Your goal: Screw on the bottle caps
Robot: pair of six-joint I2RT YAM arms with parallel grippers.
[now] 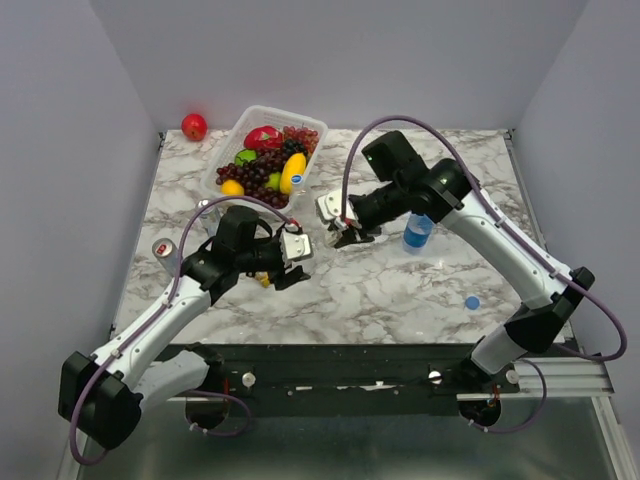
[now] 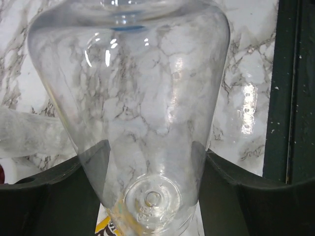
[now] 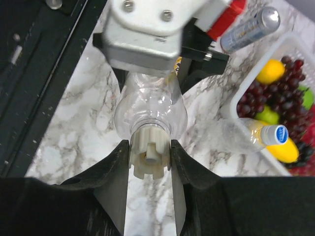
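Note:
A colourless bottle [image 1: 310, 241] is held steeply tilted, cap end up, between my two grippers over the middle of the table. My left gripper [image 1: 290, 256] is shut on its base end, and the bottle [image 2: 133, 93] fills the left wrist view between the black fingers [image 2: 54, 196]. My right gripper [image 3: 150, 147] is shut on the pale whitish cap [image 3: 149, 161], which sits on the bottle's neck [image 3: 150, 110]. A blue-tinted bottle [image 1: 418, 232] stands by the right arm. A plain blue cap [image 1: 472, 301] lies at the near right. A second colourless bottle [image 3: 246, 136] with a blue-and-white cap [image 3: 279, 133] stands beside the fruit tray.
A clear tray of fruit [image 1: 232, 135] stands at the back left, with a red apple [image 1: 194, 126] to the left of it. A slim silver can [image 1: 165, 248] stands at the left, also seen in the right wrist view [image 3: 248, 29]. The table's dark front rail [image 1: 330, 365] runs along the near edge.

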